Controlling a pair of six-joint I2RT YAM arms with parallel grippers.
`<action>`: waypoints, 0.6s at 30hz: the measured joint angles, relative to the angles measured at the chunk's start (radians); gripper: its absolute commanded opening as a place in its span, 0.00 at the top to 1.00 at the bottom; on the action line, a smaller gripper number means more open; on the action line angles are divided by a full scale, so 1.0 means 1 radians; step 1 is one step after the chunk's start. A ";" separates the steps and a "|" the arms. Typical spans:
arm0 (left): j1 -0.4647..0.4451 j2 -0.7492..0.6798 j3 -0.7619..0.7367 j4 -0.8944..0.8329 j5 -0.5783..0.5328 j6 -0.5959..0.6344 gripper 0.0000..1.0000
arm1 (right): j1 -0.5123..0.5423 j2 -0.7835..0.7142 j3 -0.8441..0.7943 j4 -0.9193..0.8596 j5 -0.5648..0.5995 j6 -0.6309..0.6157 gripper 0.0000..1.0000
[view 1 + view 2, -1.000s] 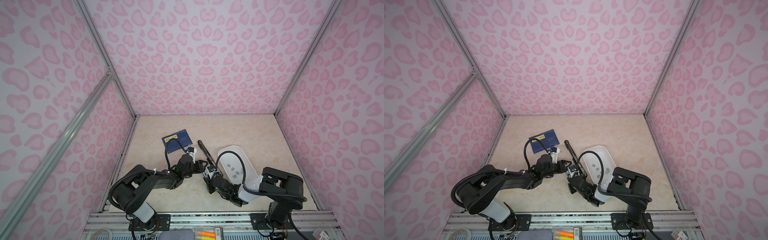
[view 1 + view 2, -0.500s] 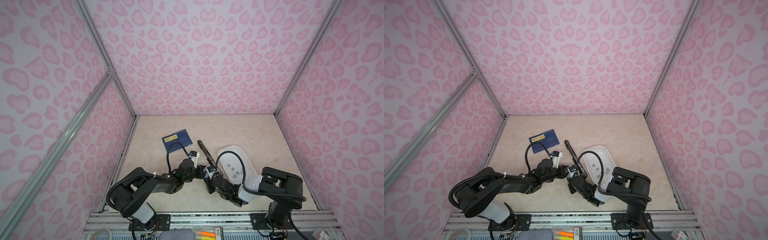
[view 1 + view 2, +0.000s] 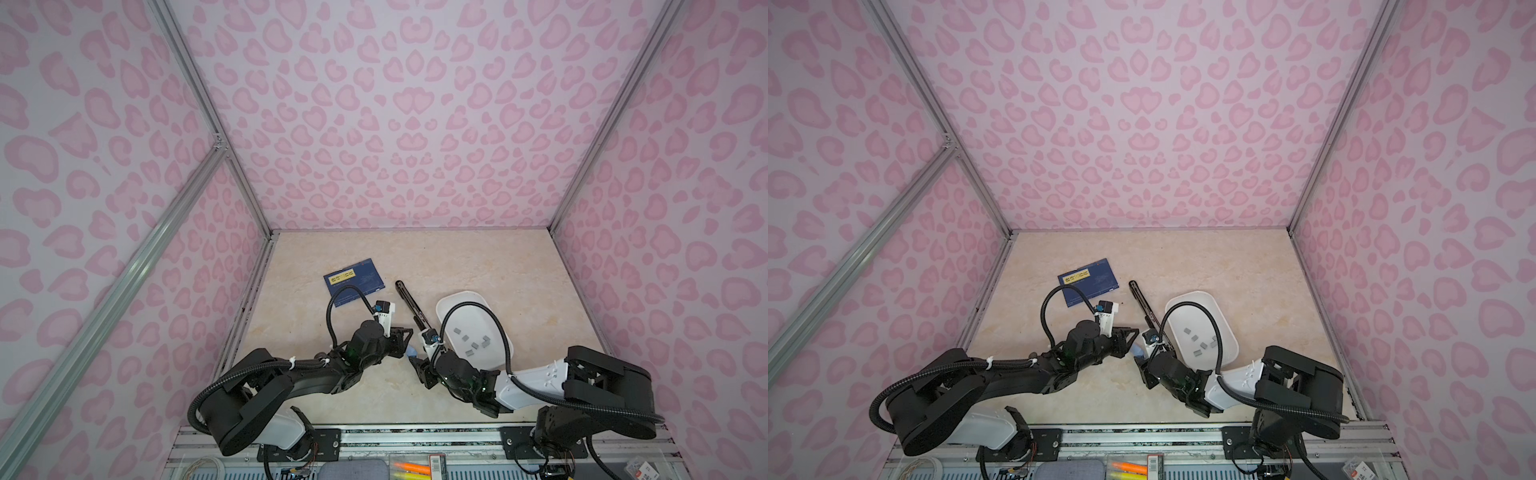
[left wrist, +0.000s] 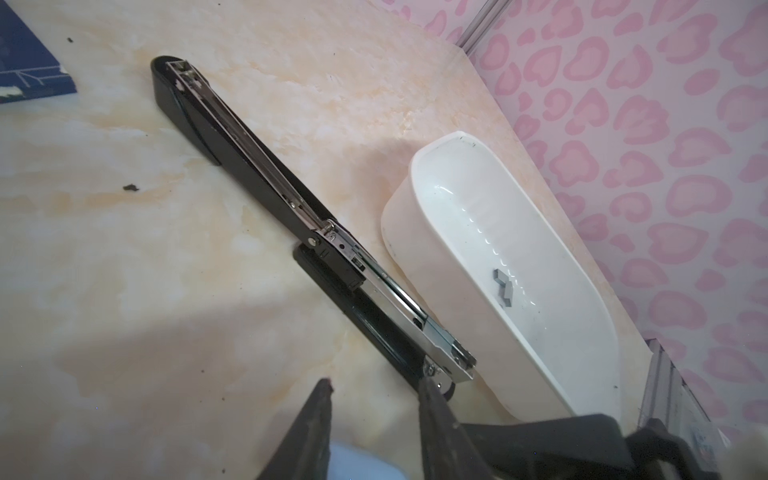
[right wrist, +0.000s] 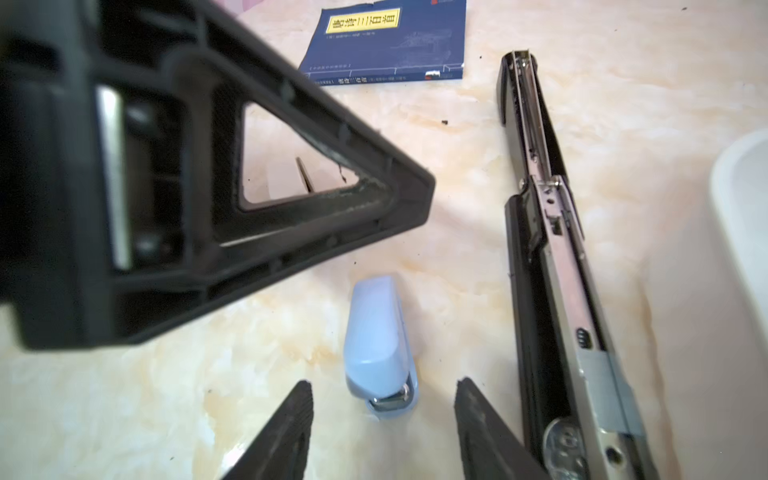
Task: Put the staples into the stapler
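A small light-blue stapler (image 5: 376, 340) lies shut on the table, its metal mouth toward my right gripper (image 5: 384, 382). That gripper is open, with a finger on each side of the mouth and neither touching it. My left gripper (image 4: 376, 382) hovers just behind the blue stapler (image 3: 411, 353), fingers apart and nothing clamped between them. A long black stapler (image 3: 409, 301) lies opened flat with its metal magazine showing. Several grey staples (image 3: 473, 344) lie in the white tray (image 3: 457, 297).
A blue book (image 3: 353, 278) lies at the back left of both grippers. The long black stapler (image 5: 540, 232) runs right beside the right gripper, and the tray's rim (image 4: 415, 166) sits just past it. Pink patterned walls close in the table.
My left gripper has barely moved and still sits close to the right gripper, over the blue stapler. The right gripper's jaws have spread wider.
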 measured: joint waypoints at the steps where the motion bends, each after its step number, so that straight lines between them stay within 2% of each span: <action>1: -0.003 -0.002 -0.002 -0.008 -0.013 0.005 0.67 | 0.001 -0.017 0.000 -0.011 0.002 -0.002 0.54; 8: -0.020 -0.013 -0.012 -0.025 -0.067 0.050 0.72 | 0.000 -0.053 0.048 -0.078 0.021 -0.021 0.69; 18: -0.032 0.035 0.000 -0.025 -0.085 0.080 0.76 | -0.006 0.049 0.131 -0.095 0.016 -0.040 0.74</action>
